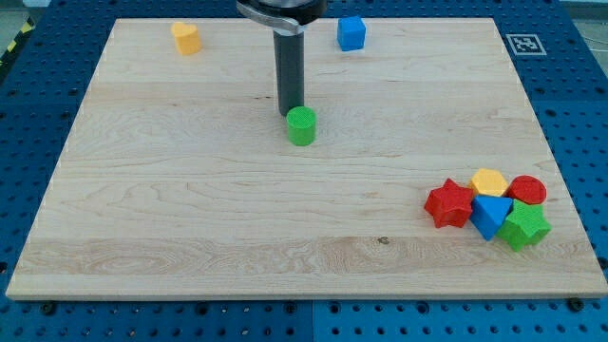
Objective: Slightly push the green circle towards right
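The green circle (302, 124) is a short green cylinder a little above the middle of the wooden board (190, 209). My dark rod comes down from the view's top, and my tip (289, 115) stands just at the circle's upper left, touching or almost touching it.
An orange block (186, 38) lies at the top left and a blue cube (351, 32) at the top middle. At the lower right a cluster holds a red star (449, 203), a yellow hexagon (489, 181), a red circle (527, 189), a blue triangle (489, 216) and a green star (524, 227).
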Motion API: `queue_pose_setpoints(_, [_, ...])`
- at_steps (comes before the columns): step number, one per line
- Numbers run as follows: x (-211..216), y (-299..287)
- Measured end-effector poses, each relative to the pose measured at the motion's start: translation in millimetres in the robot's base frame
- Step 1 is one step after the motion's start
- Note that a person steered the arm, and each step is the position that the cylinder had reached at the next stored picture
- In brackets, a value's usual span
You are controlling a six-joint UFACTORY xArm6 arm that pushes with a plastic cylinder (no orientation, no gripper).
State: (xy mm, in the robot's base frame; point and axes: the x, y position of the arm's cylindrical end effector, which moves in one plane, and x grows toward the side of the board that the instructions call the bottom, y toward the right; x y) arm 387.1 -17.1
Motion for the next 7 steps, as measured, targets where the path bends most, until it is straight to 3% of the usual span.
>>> queue_pose_setpoints(4, [0.5, 62.4])
queue_pose_setpoints(6, [-9.3, -9.6])
queue_pose_setpoints(7, [5.1, -18.0])
